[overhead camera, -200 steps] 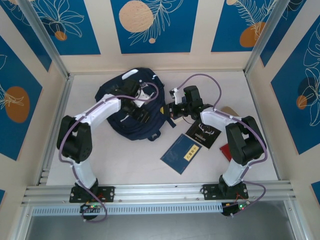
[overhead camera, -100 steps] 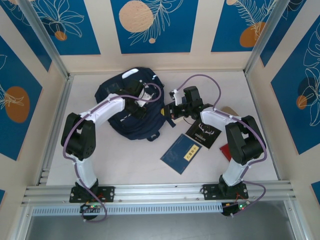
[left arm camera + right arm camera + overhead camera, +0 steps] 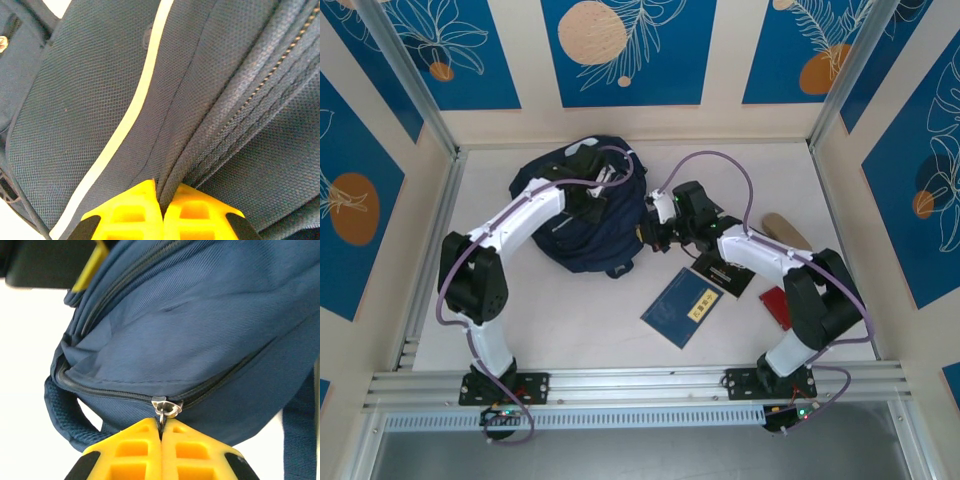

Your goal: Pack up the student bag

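The student bag [image 3: 582,215] lies slumped toward the back left of the tabletop [image 3: 570,320], and I have both arms reaching in on it. My left pincer [image 3: 161,194] is squeezed fully together on a ridge of the navy fabric, just beside a zip track and near the pale reflective stripe [image 3: 131,115]. My right pincer [image 3: 161,432] is closed just as tight at the bag's right flank, with the ring of the metal zipper pull [image 3: 166,407] nipped between its tips.

I judge the job to be at its start: one side braced, the zip in hand, the opening not yet made. Nothing looks packed. A blue book [image 3: 688,303] and a black book [image 3: 725,272] lie flat on the tabletop to the right of the bag, with a small red item [image 3: 778,305] beyond them and a tan object [image 3: 787,230] farther back. All of that seems left to go in.

From overhead the arms cover most of the bag's top, so I cannot see its mouth or inside. In the right wrist view I cannot tell which side of the slider is already parted. The red and tan things are too small to identify.
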You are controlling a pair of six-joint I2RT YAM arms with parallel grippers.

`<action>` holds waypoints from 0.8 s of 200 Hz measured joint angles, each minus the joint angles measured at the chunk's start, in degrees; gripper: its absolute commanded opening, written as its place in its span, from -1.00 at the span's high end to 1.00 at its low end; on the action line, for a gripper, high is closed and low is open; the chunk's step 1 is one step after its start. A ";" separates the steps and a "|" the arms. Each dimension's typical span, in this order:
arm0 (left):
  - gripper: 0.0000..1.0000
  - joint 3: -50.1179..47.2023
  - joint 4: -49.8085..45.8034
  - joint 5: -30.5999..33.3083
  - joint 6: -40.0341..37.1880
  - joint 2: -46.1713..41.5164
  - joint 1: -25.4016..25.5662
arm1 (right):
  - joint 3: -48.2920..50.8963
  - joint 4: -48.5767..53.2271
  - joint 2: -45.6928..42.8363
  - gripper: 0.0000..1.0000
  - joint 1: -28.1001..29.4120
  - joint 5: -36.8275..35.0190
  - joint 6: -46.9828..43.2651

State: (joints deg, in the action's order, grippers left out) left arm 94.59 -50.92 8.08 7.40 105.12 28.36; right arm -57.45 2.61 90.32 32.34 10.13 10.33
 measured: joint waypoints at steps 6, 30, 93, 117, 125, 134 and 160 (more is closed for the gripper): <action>1.00 0.66 -0.63 0.07 0.87 0.04 -0.07 | 0.44 -0.17 -0.52 1.00 0.52 -0.35 -0.13; 1.00 2.84 -2.99 0.07 4.04 0.35 -0.33 | 1.51 -1.64 -1.29 1.00 2.40 -1.25 0.28; 1.00 3.04 -4.66 -2.51 8.48 0.37 -1.14 | 4.50 -9.62 -1.55 1.00 11.65 -4.72 10.34; 1.00 2.73 -4.44 -3.74 8.81 0.31 -1.60 | 4.50 -11.65 -0.68 1.00 13.66 -6.60 14.60; 1.00 1.86 -3.78 -4.42 8.79 -0.13 -1.81 | 4.50 -11.87 -0.26 0.98 14.16 -7.10 16.37; 1.00 0.63 -3.04 -5.05 8.70 -0.74 -2.08 | 4.50 -11.82 -0.04 0.85 14.62 -7.69 18.36; 1.00 -2.56 -0.07 -6.69 7.39 -2.84 -2.78 | 4.68 -10.25 -0.66 0.33 15.15 -10.62 24.04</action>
State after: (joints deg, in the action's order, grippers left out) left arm 92.03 -50.98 1.39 14.79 102.28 25.58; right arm -52.77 -7.64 89.67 47.48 -0.49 34.37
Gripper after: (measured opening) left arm 0.042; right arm 0.187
